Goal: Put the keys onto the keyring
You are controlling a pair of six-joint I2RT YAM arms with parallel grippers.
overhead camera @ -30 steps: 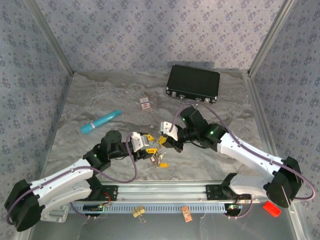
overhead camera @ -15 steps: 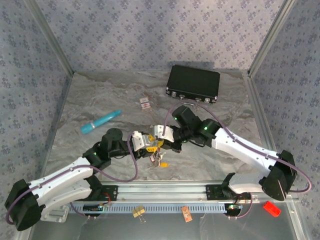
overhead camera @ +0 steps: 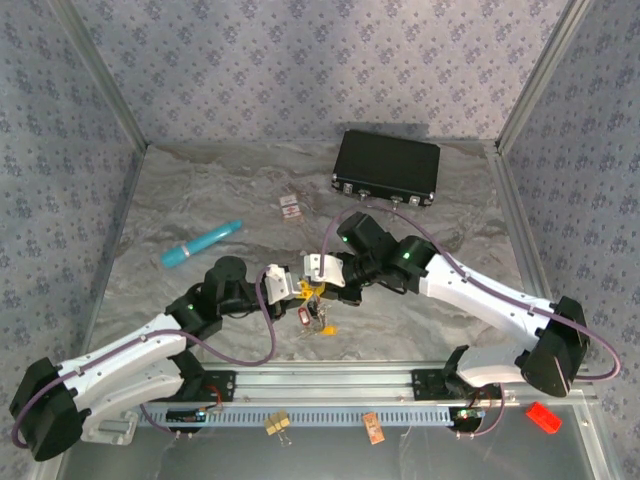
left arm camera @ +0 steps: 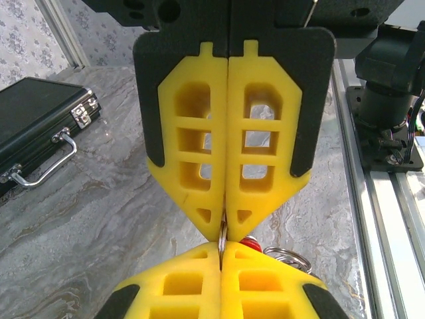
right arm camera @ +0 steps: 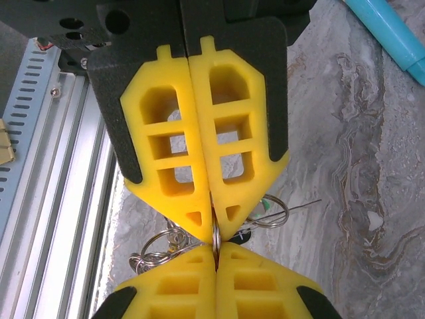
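My left hand (left arm camera: 228,224) is clamped shut on the keyring (left arm camera: 222,238), my right hand (right arm camera: 214,234) pinching it from opposite - keys (overhead camera: 313,320) bunch just below, and the threading looks unfinished.

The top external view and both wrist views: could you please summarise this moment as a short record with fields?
left end effector: shut, tips pinching a thin metal ring
right end effector: shut, tips on what looks like the same ring, tip to tip with the left
ring identity: cannot tell whether it is the keyring
keys: clustered beside the meeting tips, on the near side
turquoise cylinder: lying behind the left arm
black case: closed, at the far edge
card: left of the case, apart from it
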